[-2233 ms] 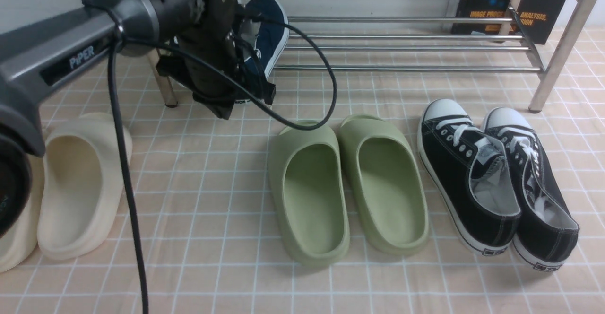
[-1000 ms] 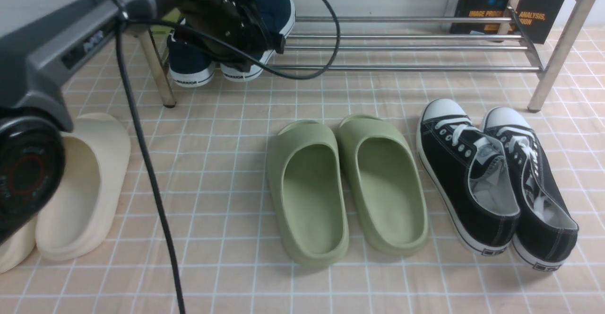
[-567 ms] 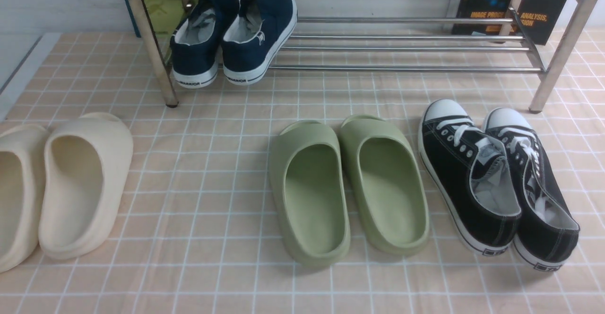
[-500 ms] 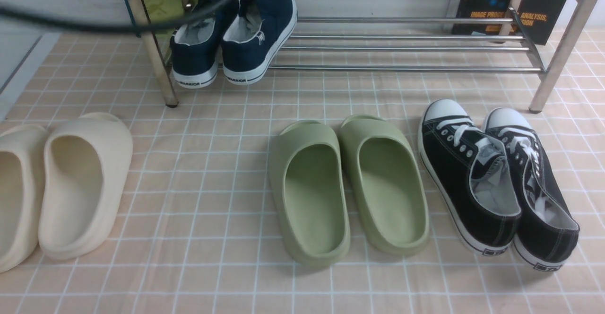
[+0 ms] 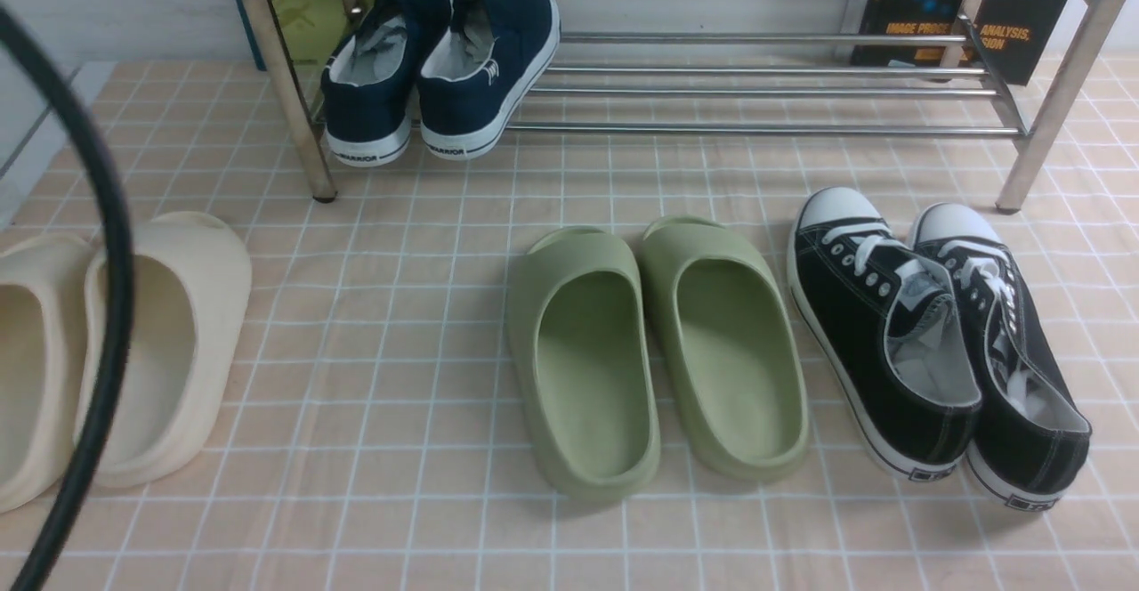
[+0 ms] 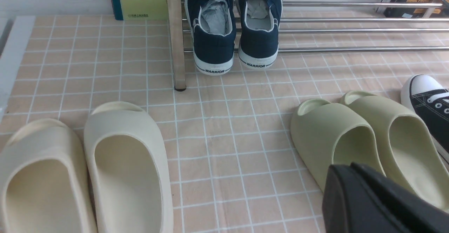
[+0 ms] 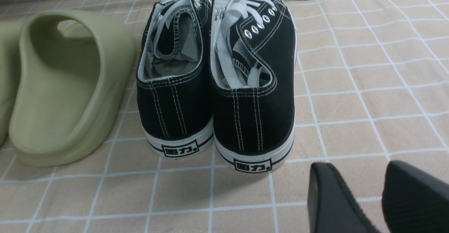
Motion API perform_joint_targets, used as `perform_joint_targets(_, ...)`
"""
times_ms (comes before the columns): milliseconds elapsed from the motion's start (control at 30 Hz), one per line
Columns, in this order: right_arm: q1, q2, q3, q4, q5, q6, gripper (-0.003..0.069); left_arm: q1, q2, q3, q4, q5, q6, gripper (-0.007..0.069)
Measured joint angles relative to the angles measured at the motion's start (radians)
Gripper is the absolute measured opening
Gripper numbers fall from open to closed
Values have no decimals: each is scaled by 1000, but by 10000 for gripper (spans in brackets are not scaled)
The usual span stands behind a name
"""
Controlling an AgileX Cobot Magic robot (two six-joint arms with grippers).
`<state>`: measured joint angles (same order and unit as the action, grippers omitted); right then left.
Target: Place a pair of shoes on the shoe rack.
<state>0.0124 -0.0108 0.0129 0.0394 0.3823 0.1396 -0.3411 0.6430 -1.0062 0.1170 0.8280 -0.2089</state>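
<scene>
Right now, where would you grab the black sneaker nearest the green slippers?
I'd pinch the heel collar of that black sneaker from above, one finger inside: its opening faces up and its heel points toward the robot.

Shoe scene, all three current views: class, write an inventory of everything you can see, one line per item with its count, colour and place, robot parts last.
canvas slip-on sneakers: two, navy with white soles, on the rack's low shelf, at its left end
metal-tube shoe rack: one, silver, behind the floor footwear
foam slides: two, green, middle of the floor
lace-up canvas sneakers: two, black with white toe caps, floor, right
chunky foam slides: two, cream, floor, left
printed items: yellow-green one behind the rack's left end; black one behind its right end
grid-patterned floor covering: one, beige with white lines, under everything
cable: one, black, front view's left edge
left gripper: one, dark, shut
right gripper: one, dark, open, near the black sneakers
</scene>
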Motion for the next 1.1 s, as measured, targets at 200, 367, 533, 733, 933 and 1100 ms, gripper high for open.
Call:
perform_joint_targets(200,0,0,0,0,0,0,239,0,-65,20,36,39,-8,22)
perform_joint_targets(367,0,0,0,0,0,0,239,0,-72,24,96,90,-8,18)
perform_joint_targets(533,0,0,0,0,0,0,239,9,-116,171,111,-29,-3,18)
perform_joint_targets(733,0,0,0,0,0,0,239,123,-301,529,68,-436,0,18)
perform_joint_targets(933,0,0,0,0,0,0,239,295,-466,861,64,-772,0,18)
perform_joint_targets(1100,0,0,0,0,0,0,239,384,-584,999,64,-793,0,18)
